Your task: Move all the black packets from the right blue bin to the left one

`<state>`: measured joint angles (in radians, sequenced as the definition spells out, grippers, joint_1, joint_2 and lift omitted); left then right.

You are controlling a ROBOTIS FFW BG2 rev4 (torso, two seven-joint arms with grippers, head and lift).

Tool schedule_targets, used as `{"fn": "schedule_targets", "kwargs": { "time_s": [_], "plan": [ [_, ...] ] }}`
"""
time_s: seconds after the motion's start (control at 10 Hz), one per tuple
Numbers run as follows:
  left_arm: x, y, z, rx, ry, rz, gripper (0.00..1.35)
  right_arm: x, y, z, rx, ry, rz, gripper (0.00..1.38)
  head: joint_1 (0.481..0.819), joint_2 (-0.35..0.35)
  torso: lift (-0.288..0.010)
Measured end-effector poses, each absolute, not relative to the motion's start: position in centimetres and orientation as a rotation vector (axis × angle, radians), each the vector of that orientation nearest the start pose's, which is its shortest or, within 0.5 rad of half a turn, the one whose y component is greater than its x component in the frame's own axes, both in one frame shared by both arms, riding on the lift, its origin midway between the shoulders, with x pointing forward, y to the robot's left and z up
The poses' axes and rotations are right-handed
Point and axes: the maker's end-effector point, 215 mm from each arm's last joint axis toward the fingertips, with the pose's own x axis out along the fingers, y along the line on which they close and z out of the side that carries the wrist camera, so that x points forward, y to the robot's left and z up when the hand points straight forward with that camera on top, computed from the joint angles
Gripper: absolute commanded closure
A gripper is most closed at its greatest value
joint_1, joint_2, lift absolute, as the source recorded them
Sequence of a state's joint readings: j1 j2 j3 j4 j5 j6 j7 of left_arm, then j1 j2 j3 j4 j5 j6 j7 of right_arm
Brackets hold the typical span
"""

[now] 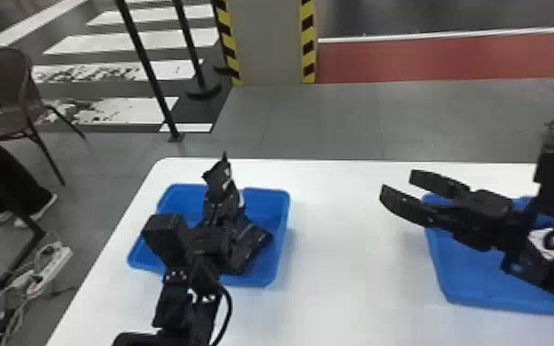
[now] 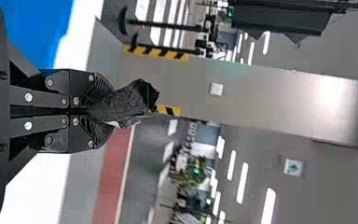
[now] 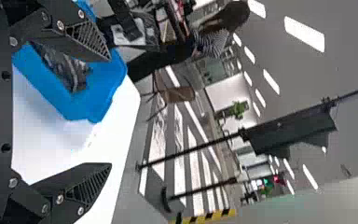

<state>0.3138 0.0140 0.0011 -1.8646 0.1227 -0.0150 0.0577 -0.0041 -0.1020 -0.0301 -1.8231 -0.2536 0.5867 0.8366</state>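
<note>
Left blue bin [image 1: 279,216]: on the desk [image 1: 345,285], with black packets [image 1: 254,240] inside. Above it, left hand [image 1: 223,198]: fingers closed on one black packet [image 1: 220,178], held upright, its upper end projecting past the fingertips. Right hand [image 1: 397,183]: fingers well apart, nothing between them, tips beyond the left wall of the right blue bin [image 1: 469,280], facing left.

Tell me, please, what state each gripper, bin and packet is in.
Left gripper: shut on the raised black packet.
Raised black packet: pinched, crumpled.
Right gripper: open, empty.
Left blue bin: upright, holding black packets.
Right blue bin: upright, partly hidden.
</note>
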Motion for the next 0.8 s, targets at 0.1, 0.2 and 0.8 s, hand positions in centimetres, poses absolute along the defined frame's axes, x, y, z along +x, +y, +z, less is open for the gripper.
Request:
{"fn": "schedule_targets", "kwargs": {
  "time_s": [0.1,0.2,0.8],
  "plan": [
    [50.0,25.7,-37.4,-0.039,0.039,0.098,1.22,51.0,-10.1,-32.7,0.253,0.259,0.860,0.21,0.695,0.168,-0.110],
    [50.1,26.6,-39.1,0.008,0.042,0.122,1.05,51.0,-10.7,-33.0,0.241,0.266,0.845,0.20,0.695,0.171,-0.110],
    [49.6,24.3,-30.7,-0.108,-0.266,0.037,0.05,51.6,-17.1,-35.4,0.159,0.308,0.562,0.20,0.695,0.081,-0.110]
  ]
}}
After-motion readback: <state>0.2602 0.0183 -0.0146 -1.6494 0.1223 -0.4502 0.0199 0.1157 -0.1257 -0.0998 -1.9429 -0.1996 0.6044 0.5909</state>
